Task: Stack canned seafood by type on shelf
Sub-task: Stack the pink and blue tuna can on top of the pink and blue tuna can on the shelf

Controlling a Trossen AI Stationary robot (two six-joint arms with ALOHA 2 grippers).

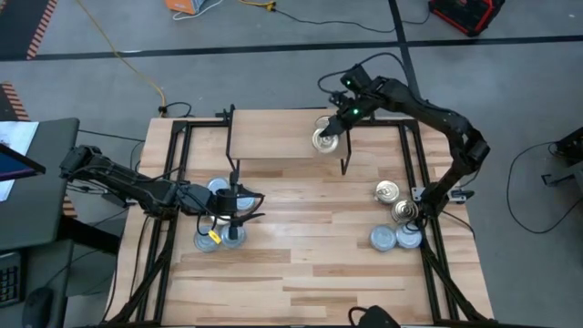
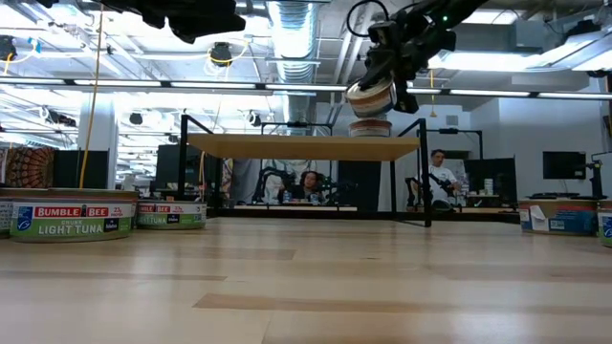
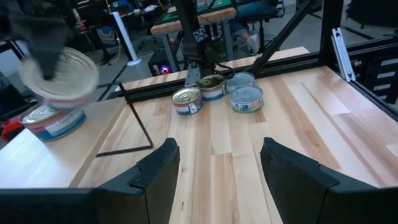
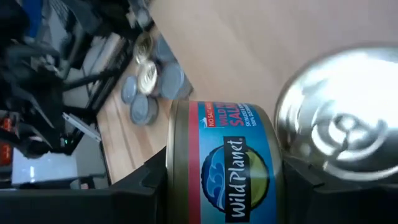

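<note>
Now we hold a Wild Planet salmon tin [image 4: 227,165] in our right jaws [image 1: 330,128] just above its match [image 2: 369,127] on the shelf's [image 1: 273,137] right end to stack by type, left jaws [image 1: 239,208] part open over the near-left tins [image 1: 219,239].

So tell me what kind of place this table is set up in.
Most likely a robotics lab or open workshop. The low view shows an exposed ceiling duct with strip lighting, people seated at desks behind the shelf, and cables trail across the grey floor.
</note>
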